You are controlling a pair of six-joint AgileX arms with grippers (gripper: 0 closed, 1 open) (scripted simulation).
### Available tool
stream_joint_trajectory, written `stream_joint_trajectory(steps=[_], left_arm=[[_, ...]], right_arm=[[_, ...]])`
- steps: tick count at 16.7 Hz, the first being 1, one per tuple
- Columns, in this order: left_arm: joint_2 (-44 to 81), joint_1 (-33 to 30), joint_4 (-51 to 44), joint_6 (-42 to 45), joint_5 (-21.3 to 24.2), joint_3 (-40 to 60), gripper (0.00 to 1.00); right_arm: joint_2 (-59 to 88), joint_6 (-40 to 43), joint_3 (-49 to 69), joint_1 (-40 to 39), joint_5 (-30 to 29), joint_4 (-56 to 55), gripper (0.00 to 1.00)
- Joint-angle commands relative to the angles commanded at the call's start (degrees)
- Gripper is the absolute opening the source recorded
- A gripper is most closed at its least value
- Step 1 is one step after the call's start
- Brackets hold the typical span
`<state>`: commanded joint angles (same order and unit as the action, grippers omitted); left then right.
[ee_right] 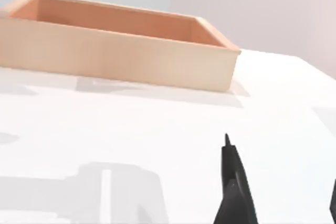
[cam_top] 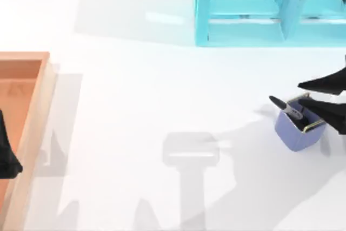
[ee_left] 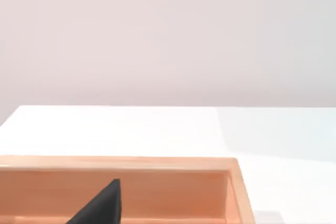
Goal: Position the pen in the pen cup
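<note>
Pen (cam_top: 287, 108) tilted in pen cup (cam_top: 297, 131), tip past rim | right pincer (cam_top: 304, 93) apart beside it

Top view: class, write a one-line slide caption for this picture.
Pen leaning tilted in the pen cup, right gripper open beside it; left gripper parked over the wooden tray.

Wooden tray (cam_top: 32, 128): open, shallow, at the table's (cam_top: 162, 106) left edge. Turquoise shelf (cam_top: 248, 9): compartmented, upright at the back right, well apart from the tray.
</note>
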<state>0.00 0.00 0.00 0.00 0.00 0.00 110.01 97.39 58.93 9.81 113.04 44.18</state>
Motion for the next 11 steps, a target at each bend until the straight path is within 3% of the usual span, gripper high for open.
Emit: stream_joint_trajectory(steps=[5, 11], left_arm=[[0.00, 0.00, 0.00, 0.00, 0.00, 0.00, 1.00], [0.00, 0.00, 0.00, 0.00, 0.00, 0.00, 1.00]], right_arm=[[0.00, 0.00, 0.00, 0.00, 0.00, 0.00, 0.98], [0.00, 0.00, 0.00, 0.00, 0.00, 0.00, 1.00]])
